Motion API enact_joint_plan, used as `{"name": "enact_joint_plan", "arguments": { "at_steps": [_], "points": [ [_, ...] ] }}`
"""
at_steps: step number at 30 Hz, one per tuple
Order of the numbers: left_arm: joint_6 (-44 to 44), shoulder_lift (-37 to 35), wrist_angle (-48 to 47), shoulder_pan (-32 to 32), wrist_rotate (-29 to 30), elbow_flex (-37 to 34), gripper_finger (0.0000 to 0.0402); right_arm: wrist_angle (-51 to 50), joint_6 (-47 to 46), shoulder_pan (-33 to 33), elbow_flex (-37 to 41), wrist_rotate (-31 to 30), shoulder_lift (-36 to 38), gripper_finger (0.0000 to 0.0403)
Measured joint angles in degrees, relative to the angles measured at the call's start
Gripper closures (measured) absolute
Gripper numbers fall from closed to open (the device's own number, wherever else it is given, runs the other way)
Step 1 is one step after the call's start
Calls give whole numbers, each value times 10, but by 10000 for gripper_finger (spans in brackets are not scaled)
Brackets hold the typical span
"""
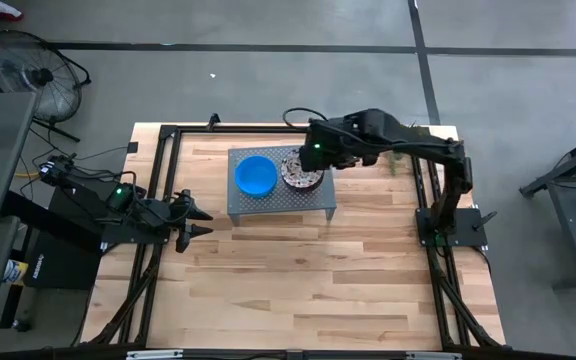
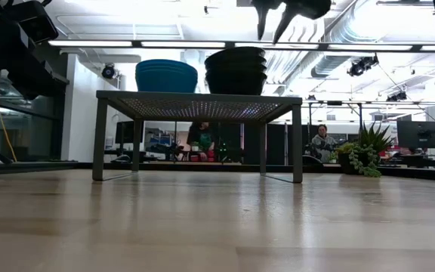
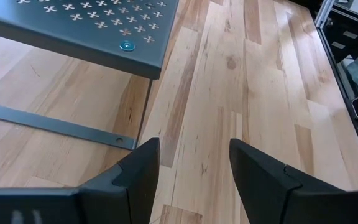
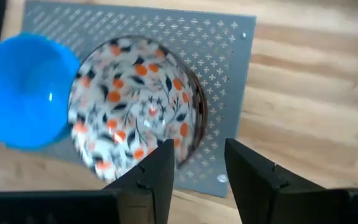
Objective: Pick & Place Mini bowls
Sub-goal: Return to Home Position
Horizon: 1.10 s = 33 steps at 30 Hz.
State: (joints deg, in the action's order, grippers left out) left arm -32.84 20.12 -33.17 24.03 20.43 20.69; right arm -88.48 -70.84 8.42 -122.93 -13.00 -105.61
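Two stacks of mini bowls stand on the grey perforated stand [image 1: 280, 200]: a bright blue stack [image 1: 256, 176] [image 2: 166, 75] and beside it a white floral stack [image 1: 301, 171] [image 4: 135, 106], which looks dark in the low view [image 2: 236, 70]. My right gripper [image 1: 315, 160] [image 2: 269, 34] hangs open above the floral stack's right rim, fingers pointing down and clear of it. In the right wrist view the gripper [image 4: 197, 168] looks down over that rim, with the blue stack [image 4: 27, 90] next to it. My left gripper [image 1: 200, 218] [image 3: 194, 168] waits open at the table's left side.
The stand [image 2: 195, 106] rests on thin legs at the table's far middle, with open space beneath it. One of its corners [image 3: 126, 46] shows ahead of the left gripper. Bare wooden table [image 1: 308, 280] spreads toward the near edge. People sit in the room beyond [image 2: 323, 143].
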Motion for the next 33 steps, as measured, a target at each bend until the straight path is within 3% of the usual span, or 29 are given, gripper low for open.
{"name": "enact_joint_plan", "arguments": {
  "at_steps": [5,13,19,22,25,33],
  "points": [
    [0,0,0,0,0,0,211,-7,90,-33,0,-22,27,273],
    [0,0,0,0,0,0,211,-16,87,-85,0,-187,73,280],
    [0,0,0,0,0,0,211,-13,116,-90,20,-220,93,311],
    [0,0,0,0,0,0,211,-13,100,-91,107,-227,129,330],
    [0,0,0,0,0,0,211,39,80,-90,253,-225,193,349],
    [0,0,0,0,0,0,211,418,91,-87,695,-167,455,399]
  ]
}}
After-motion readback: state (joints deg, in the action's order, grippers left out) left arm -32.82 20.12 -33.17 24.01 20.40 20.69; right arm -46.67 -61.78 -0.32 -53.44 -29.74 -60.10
